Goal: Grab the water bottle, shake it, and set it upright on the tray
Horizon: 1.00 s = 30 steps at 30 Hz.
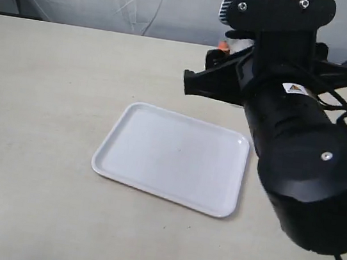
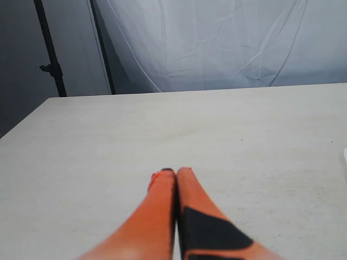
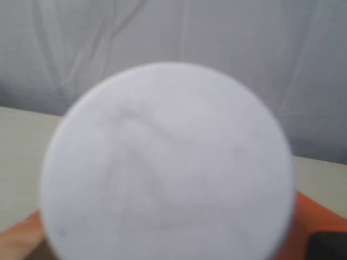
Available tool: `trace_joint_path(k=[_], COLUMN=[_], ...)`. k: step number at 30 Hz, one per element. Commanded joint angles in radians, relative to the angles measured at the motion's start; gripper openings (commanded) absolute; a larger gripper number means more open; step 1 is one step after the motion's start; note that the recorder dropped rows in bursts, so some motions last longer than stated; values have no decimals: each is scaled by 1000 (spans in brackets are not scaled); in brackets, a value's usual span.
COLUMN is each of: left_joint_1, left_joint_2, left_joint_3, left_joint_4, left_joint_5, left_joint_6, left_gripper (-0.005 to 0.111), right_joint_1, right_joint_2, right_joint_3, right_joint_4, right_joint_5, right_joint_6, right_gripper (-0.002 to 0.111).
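Water bottle [image 3: 168, 162] (cap toward camera) sits clamped between fingers [image 3: 320, 214] of right hand [image 3: 165, 238].

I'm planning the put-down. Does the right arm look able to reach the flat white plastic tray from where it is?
Likely yes. The flat white rectangular tray lies bare near the right gripper, with nothing between; the gripper appears to hold the white-capped water bottle.
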Motion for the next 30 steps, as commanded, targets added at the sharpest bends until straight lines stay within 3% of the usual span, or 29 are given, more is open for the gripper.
trace_joint_path(k=[1, 3, 8, 10, 13, 17, 24, 30], left_joint_1=[0, 0, 0, 0, 0, 0, 0, 0], left_joint_2=[-5, -5, -5, -5, -5, -5, -5, -5], left_joint_3=[2, 2, 2, 2, 2, 2, 2, 2], left_joint_4=[3, 3, 3, 3, 3, 3, 3, 3], left_joint_5=[-3, -3, -3, -3, -3, -3, -3, -3], left_joint_6=[-4, -4, -4, -4, -4, -4, -4, -4], left_gripper=[0, 0, 0, 0, 0, 0, 0, 0], right_joint_1=[16, 21, 13, 13, 13, 13, 13, 13], right_joint_2=[-1, 4, 6, 6, 4, 4, 4, 67], right_joint_3=[-5, -5, -5, -5, -5, -5, -5, 29], right_joint_4=[-344, -376, -105, -85, -111, -330, -314, -422], right_joint_5=[493, 466, -31, -115, 5, 228, -50, -52], right_joint_6=[138, 167, 153, 155, 155, 158, 316, 420], right_gripper=[-1, -1, -1, -1, -1, -1, -1, -1])
